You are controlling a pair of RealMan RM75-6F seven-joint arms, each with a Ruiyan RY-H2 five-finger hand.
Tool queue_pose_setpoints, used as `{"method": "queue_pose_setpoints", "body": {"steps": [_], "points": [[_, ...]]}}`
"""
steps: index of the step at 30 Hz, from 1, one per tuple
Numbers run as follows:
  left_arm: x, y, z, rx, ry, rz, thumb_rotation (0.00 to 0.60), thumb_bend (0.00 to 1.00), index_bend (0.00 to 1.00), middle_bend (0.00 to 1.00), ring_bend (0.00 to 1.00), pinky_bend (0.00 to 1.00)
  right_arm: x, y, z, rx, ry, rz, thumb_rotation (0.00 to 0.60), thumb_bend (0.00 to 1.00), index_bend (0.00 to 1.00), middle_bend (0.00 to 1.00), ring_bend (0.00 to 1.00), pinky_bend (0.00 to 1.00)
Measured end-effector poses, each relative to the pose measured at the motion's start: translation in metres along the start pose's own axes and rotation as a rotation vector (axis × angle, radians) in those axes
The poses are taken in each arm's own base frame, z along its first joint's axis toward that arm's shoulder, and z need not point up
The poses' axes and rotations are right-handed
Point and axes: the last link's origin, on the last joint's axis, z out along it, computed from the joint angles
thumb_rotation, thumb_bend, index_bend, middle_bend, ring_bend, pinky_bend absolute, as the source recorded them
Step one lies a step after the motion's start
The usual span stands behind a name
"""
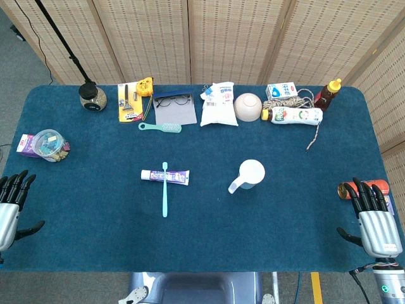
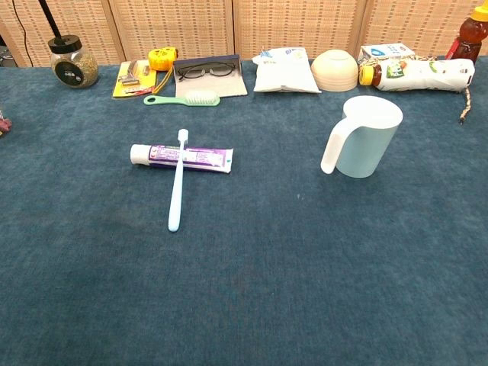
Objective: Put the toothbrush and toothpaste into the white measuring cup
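Task not begun: the toothbrush [image 2: 177,183] lies crossed over the toothpaste [image 2: 181,157] on the surface [image 2: 252,290], well apart from the upright, empty white measuring cup [image 2: 363,137]. The left robot hand [image 1: 11,201] and right robot hand [image 1: 373,215] hover above the surface edges, fingers apart, holding nothing; both items remain to be placed.

No lettering is clear enough to read. The toothpaste [image 2: 181,157] tube, the white pouch [image 2: 286,70], the small carton [image 2: 387,52] and the lying bottle [image 2: 421,74] carry print, all too small or blurred.
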Motion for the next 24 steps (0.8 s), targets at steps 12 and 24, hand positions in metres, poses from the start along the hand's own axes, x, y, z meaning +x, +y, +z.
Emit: {"method": "queue_pose_setpoints", "body": {"steps": [12, 24], "points": [[0.0014, -0.0014, -0.0009, 0.0, 0.006, -0.008, 0.6, 0.03, 0.0, 0.0, 0.0, 0.0, -0.0017, -0.001, 0.0009, 0.0, -0.011, 0.004, 0.6, 0.0, 0.0, 0.0, 0.0, 0.0], [0.0032, -0.0014, -0.0043, -0.008, 0.007, -0.019, 0.6, 0.03, 0.0, 0.0, 0.0, 0.0, -0.0087, -0.005, 0.0027, 0.024, -0.055, 0.044, 0.6, 0.0, 0.0, 0.0, 0.0, 0.0]]}}
